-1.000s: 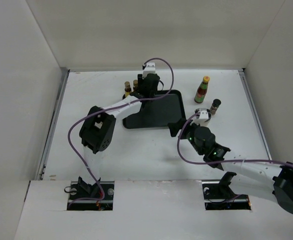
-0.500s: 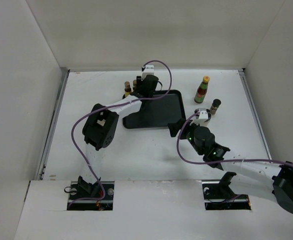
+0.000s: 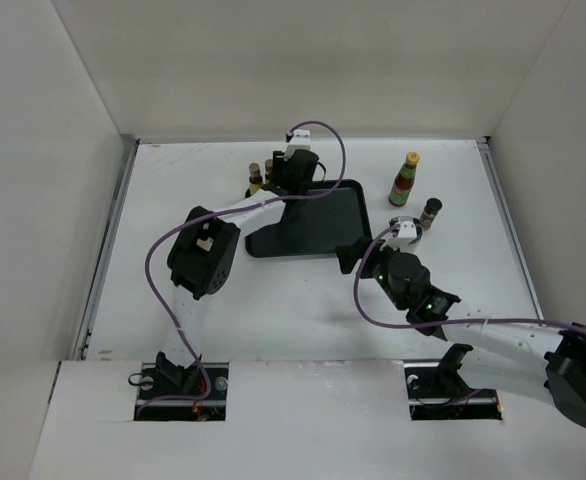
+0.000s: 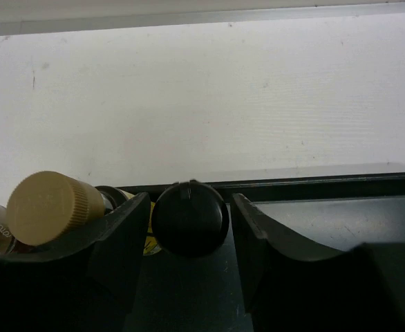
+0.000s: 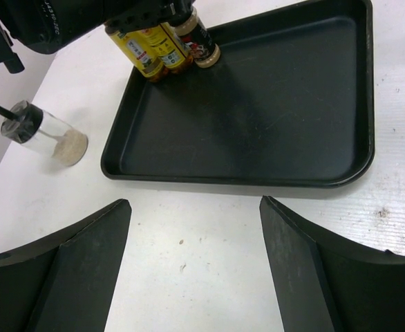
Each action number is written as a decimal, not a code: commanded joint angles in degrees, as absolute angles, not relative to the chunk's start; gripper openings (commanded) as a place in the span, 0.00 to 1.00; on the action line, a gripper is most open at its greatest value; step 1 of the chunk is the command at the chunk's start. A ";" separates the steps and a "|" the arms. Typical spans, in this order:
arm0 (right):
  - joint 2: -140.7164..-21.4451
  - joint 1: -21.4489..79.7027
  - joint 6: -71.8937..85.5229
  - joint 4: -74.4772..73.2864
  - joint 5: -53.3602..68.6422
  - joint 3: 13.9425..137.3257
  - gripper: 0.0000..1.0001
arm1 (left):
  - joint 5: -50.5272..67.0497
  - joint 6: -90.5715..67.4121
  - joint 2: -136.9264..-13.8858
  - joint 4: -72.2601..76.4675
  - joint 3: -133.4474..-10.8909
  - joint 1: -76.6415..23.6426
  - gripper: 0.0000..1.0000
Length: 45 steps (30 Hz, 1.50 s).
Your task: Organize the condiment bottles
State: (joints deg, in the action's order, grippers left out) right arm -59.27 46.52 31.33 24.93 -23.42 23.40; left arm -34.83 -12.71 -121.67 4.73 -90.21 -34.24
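Condiment bottles (image 5: 162,50), operator: how do they look on your feeds?

I see three standing together, touching, in the far-left corner of the black tray (image 5: 271,104): two yellow-labelled bottles (image 5: 147,52) and a short dark jar (image 5: 199,41). Off the tray's right edge, well apart from it on the tabletop (image 3: 193,180), stand a red bottle (image 3: 405,180) with a green neck and a smaller dark-capped bottle (image 3: 431,212). A clear shaker (image 5: 40,131) with a black cap and pale powder stands off the tray, beside the edge that runs from the trio's corner, toward its other end.

And the pincers?

My left pincer (image 4: 190,200) sits over that corner group. Its fingers (image 4: 119,249) are close on both sides of a round black cap, and I can't tell whether they pinch it. My right pincer (image 5: 195,200) hangs spread wide, holding nothing, just off the tray's near-right corner.

What can't you make out?

From the left wrist I get a tan cap and the black one; the bodies are hidden below. From the right wrist, the left arm (image 5: 50,28) covers the trio's tops. Overhead, labels are too small to read, and I can't pick out the shaker.
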 commanded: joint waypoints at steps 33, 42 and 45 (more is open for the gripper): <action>-53.35 46.80 31.38 22.95 -24.69 26.80 0.32 | -36.12 -13.79 -92.22 14.22 -72.10 -40.47 0.26; -57.30 41.10 26.46 8.98 -31.90 42.26 0.19 | -34.28 -27.14 -65.94 24.69 -36.94 -43.19 0.14; -59.58 35.75 23.83 4.58 -37.24 47.10 0.35 | -34.28 -31.80 -57.95 27.94 -25.87 -46.00 0.20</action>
State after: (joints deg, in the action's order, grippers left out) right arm -58.35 39.40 27.53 10.22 -30.13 42.57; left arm -35.22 -24.88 -63.61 20.64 -32.23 -43.88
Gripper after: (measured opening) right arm 0.327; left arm 0.185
